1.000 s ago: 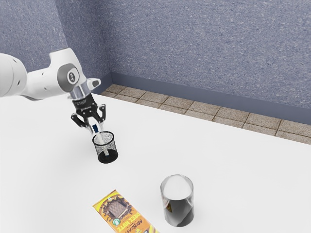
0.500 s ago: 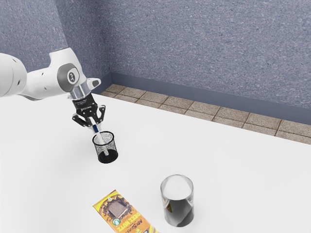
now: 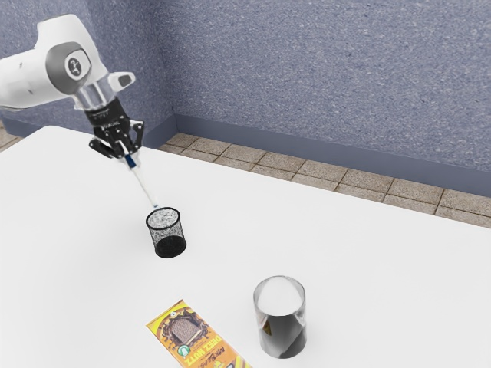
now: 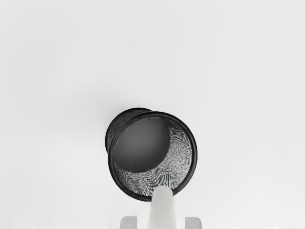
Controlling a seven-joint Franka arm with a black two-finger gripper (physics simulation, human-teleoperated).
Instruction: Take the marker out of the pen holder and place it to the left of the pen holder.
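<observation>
Exterior view: the gripper (image 3: 124, 152) is pinching the marker (image 3: 142, 182); its lower tip is apparently clearing the pen holder (image 3: 166, 233); placing it to the left is remaining

A speckled blue-grey wall (image 3: 322, 69) meets a plain skirting board (image 3: 307, 151) above brown floor tiles (image 3: 303, 170).

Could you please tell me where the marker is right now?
On the exterior view's left, the marker slants down from the end effector, its lower tip close by the rim of the black mesh pen holder.
</observation>
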